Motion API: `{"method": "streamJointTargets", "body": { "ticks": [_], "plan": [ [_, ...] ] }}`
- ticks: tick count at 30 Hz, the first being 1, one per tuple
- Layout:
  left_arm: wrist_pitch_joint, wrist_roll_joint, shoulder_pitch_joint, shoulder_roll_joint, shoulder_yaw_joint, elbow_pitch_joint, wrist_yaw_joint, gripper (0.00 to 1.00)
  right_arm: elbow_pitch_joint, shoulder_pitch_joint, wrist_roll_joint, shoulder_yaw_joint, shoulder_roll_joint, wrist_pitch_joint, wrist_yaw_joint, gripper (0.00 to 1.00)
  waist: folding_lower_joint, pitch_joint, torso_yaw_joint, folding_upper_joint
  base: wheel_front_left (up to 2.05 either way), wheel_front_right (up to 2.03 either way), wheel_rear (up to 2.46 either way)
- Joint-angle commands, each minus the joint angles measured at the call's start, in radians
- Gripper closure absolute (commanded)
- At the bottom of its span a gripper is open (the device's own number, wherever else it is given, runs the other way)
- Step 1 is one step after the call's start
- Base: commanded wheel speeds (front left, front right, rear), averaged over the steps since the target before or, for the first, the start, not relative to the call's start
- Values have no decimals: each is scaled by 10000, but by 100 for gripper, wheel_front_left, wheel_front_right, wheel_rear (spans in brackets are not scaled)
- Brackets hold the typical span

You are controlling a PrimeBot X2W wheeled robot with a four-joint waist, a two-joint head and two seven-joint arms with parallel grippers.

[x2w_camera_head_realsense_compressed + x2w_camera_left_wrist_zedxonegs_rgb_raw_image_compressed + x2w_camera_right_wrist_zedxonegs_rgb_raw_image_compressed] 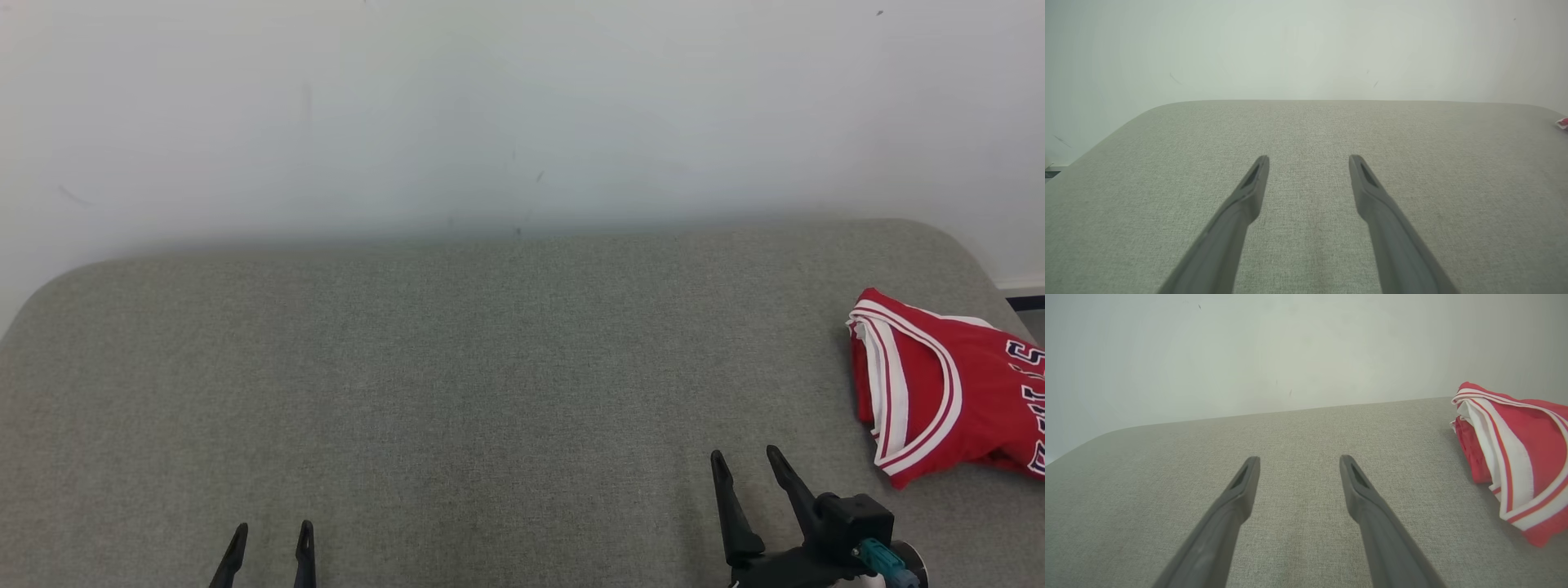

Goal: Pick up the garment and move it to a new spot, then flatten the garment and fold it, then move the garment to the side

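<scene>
While both arms sit low at my end of the desk (490,367), I see the left fingers (305,551) poking up at the bottom left of the head view. They stand apart with grey fabric between them and nothing held. From the left wrist camera the same pair spreads wide above the desk top, and a small red scrap of the garment (1563,122) peeks in at the far right edge. The right fingers (732,506) rise at the lower right of the head view, tilted a little to the left, likewise parted and gripping nothing. My right wrist camera agrees, with plain weave showing in the gap. The garment (939,384) is a red jersey with white-and-red banded trim. It lies crumpled on the right side of the desk, and the head view's right edge cuts it off. Dark letters outlined in white show on its right part, too cropped for me to read. It sits near the right fingers, off to their right and a bit farther from me, not touching them. A pale wall (490,106) with a few faint marks stands behind the desk's rounded far edge.
</scene>
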Motion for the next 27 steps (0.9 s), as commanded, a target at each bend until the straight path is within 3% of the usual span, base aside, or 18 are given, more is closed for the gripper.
{"method": "streamJointTargets", "body": {
  "ticks": [1,27],
  "plan": [
    [-29,-61,90,-33,49,13,15,0,29,34,-79,-32,13,-2,-28,0,0,12,2,0,0,0,0],
    [-29,-214,92,-146,320,225,15,0,192,2,-392,-293,13,-2,-28,0,0,163,-107,0,0,0,0]
  ]
}}
